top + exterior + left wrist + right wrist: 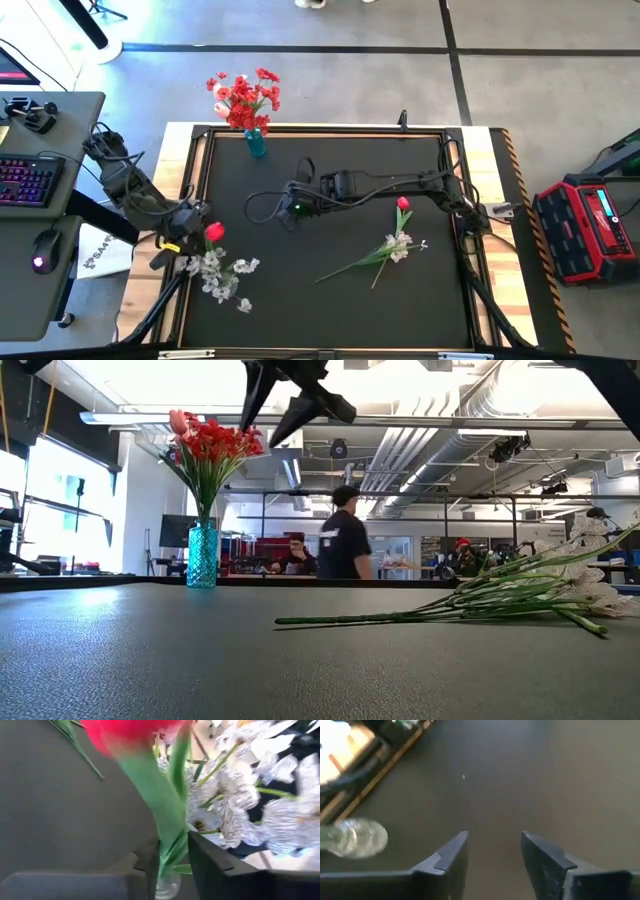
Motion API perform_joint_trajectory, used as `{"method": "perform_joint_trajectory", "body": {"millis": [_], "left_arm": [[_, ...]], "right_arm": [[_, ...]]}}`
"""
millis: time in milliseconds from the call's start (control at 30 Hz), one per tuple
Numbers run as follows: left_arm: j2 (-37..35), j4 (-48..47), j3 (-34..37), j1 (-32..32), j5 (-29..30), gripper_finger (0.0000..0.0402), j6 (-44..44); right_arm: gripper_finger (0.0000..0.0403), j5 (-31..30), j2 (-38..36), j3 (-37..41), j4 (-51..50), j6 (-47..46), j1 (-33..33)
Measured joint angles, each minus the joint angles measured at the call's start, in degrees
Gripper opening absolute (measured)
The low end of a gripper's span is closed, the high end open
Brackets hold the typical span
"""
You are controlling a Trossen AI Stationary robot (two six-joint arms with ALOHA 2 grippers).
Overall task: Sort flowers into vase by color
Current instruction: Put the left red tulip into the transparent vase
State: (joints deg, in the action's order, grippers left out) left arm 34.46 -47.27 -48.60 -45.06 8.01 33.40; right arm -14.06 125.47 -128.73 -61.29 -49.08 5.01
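High view: left gripper (190, 222) at the left edge of the black mat (330, 300), arm reaching in from the left, bent at the elbow. Red tulip (214, 232) just beside the fingertips, above a cluster of white blossoms (222, 273). Right gripper (297, 203) near mat centre, arm stretched leftward from the right mount, nothing beneath it. Loose flowers (385, 250) well apart to its right, long axis diagonal, stem ends toward lower left, red bud (403, 204) at the upper right end. Blue vase (256, 143) with red blooms (243, 97) at the far edge.

Low view: blue vase upright at left, red blooms fanned above. Loose flowers (470, 605) flat on the mat, stems (380, 619) pointing left. Dark fingers (310, 405) overhead, clear of the mat.

Left wrist view: green stem (160, 805) standing between the two dark fingers (212, 857), slight gap visible either side; grip cannot be confirmed. Red tulip close and blurred beyond, white blossoms (250, 805) alongside.

Right wrist view: fingers (452, 855) parted, empty, over bare mat. Clear glass object (352, 837) off to one side.
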Motion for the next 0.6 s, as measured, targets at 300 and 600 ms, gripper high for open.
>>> {"method": "perform_joint_trajectory", "body": {"millis": [300,600], "left_arm": [[-0.03,-2.69,-3.67,0.00,-4.65,0.0159,2.52],[-2.31,-10.04,-11.80,0.02,-1.19,0.0164,2.45]], "right_arm": [[0.0255,3.60,0.00,0.00,-13.23,-6.38,2.20],[0.0264,7.48,0.00,0.24,-25.87,-16.23,4.79]]}}
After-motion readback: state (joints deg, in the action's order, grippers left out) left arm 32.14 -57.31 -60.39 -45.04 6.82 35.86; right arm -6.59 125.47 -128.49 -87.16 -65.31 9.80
